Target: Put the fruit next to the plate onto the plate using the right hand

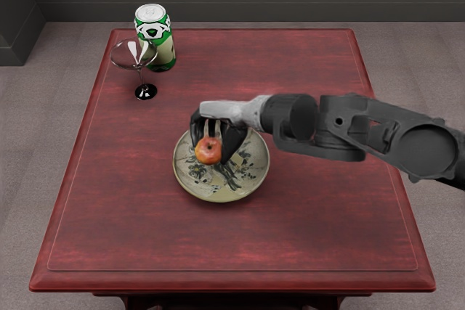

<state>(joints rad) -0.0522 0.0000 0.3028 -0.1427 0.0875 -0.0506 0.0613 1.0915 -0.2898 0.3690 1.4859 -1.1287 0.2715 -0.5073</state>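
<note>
Desk: dark red wooden desk (145,208) with a raised lip, seen at a slant from its near edge.
Far left corner: clear stemmed cocktail glass (135,54) on a black foot, upright; just behind it a green and white drinks can (155,38), also upright. Both stand well apart from the work.
Centre: round cream ceramic plate (251,176) with a dark painted pattern, lying flat.
Fruit: small red-orange apple-like fruit (208,152), over the left half of the plate, inside its rim. Whether it rests on the plate or hangs just above cannot be told.
Right hand (218,132): reaches in from the right edge, set over the far side of the plate.
Fingers (234,141): dark, curled narrowly around the fruit from above and behind, holding it.
Left arm: not seen.
Handling, judged: light, firm, round and smooth, so likely to roll or slip; best gripped across its widest girth with opposing fingers.
Risk, judged: released from any height it may roll off the shallow plate.
Progress, judged: placing stage, release not yet made.
</note>
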